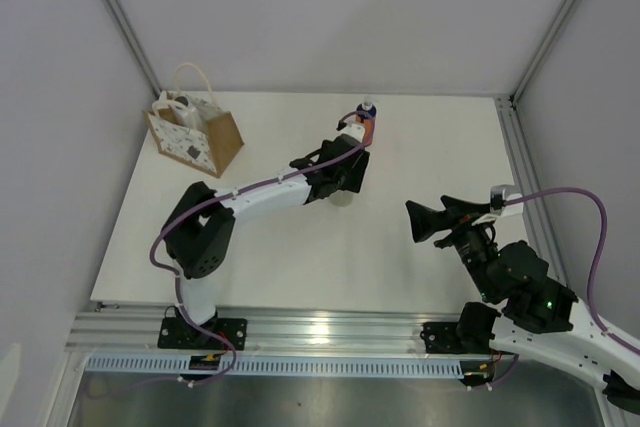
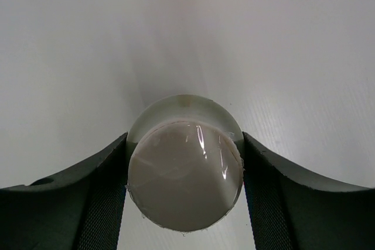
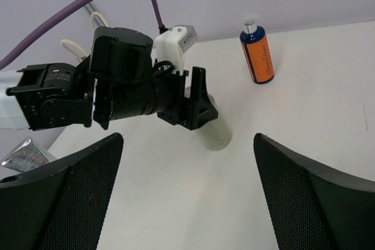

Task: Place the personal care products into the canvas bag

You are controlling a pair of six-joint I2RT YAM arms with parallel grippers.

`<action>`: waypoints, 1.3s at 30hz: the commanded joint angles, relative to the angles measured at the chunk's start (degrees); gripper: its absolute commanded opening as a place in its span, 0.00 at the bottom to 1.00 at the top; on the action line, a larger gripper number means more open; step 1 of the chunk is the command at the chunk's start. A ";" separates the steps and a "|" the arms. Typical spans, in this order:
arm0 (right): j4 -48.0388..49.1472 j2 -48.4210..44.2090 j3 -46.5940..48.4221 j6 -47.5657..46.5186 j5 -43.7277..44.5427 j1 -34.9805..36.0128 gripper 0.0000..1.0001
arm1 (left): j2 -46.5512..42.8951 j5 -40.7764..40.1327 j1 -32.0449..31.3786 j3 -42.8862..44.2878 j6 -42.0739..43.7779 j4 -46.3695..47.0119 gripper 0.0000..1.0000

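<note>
The cream-white cylinder [image 2: 184, 182] stands mid-table between my left gripper's [image 2: 184, 140] two fingers, which press on both its sides. It also shows in the top view [image 1: 343, 197] and in the right wrist view [image 3: 215, 134], under the left gripper [image 1: 345, 177]. The dark blue bottle [image 1: 367, 127] with an orange label stands upright just behind it, apart [image 3: 258, 57]. The canvas bag [image 1: 197, 134] stands at the far left; a white thing with a dark top [image 1: 180, 104] shows in its mouth. My right gripper [image 1: 425, 219] is open and empty, right of the cylinder [image 3: 187, 144].
White walls and aluminium posts [image 1: 118, 12] close in the table at the back and sides. The right table edge has a rail [image 1: 520, 162]. A silvery packet [image 3: 23, 153] shows at the left edge of the right wrist view.
</note>
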 commanded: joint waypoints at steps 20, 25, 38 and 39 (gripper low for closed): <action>0.70 -0.89 0.85 0.74 0.36 0.00 0.97 | -1.72 -0.01 3.21 -5.38 -3.03 1.95 0.75; 0.69 -1.07 0.85 0.74 0.36 0.00 0.96 | -1.20 0.51 3.21 -4.76 -2.33 1.94 0.85; 0.52 -1.15 0.85 0.83 0.10 0.00 0.97 | -0.93 -0.36 3.39 -3.27 -0.31 3.27 0.21; 0.69 -1.15 0.85 0.83 -0.16 0.00 0.96 | -0.84 -0.45 3.39 -2.57 -0.31 2.83 0.22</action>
